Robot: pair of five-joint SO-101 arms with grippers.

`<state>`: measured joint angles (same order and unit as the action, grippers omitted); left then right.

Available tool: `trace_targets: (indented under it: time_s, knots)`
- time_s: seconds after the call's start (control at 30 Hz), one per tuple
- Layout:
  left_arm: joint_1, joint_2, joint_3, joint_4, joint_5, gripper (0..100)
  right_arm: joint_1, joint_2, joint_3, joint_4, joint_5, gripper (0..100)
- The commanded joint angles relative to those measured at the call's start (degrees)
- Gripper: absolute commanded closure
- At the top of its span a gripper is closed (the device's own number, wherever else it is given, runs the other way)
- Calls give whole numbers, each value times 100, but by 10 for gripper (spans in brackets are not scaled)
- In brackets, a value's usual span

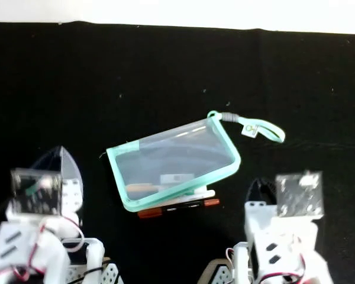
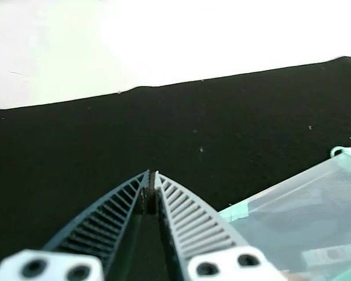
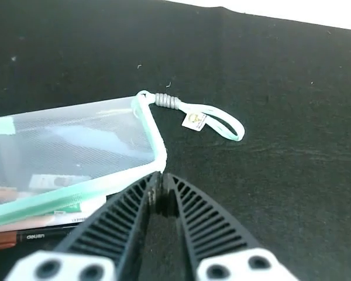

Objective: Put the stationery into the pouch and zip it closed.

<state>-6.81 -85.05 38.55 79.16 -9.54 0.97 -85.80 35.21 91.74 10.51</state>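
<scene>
Mint-trimmed pouch (image 1: 177, 160) lies mouth away from the arms, pens (image 1: 177, 207) along its near edge, ready for pushing — left gripper (image 2: 151, 174) and right gripper (image 3: 161, 175) sit pinched closed, empty.

Bright even light; far white surface (image 2: 164, 41) blown out

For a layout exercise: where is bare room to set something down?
Bare black cloth lies beyond the pouch to the far edge, and beside it ahead of the left gripper. Crowded: the near side, pens against the pouch, right gripper close by.
</scene>
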Motion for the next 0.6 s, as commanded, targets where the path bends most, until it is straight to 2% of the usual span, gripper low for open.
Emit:
trace_targets:
  time_s: [0.0,0.3,0.43,0.57]
  knots:
    - [189,769,-593,9,-26,993,13,857,-840,66,44,989]
    - [198,2211,-857,9,-35,982,13,2264,-1640,154,9,989]
    - [198,2870,-857,18,-35,879,13,2633,-1780,154,9,982]
    - [207,3433,-840,18,-35,802,13,3037,-1745,242,18,878]
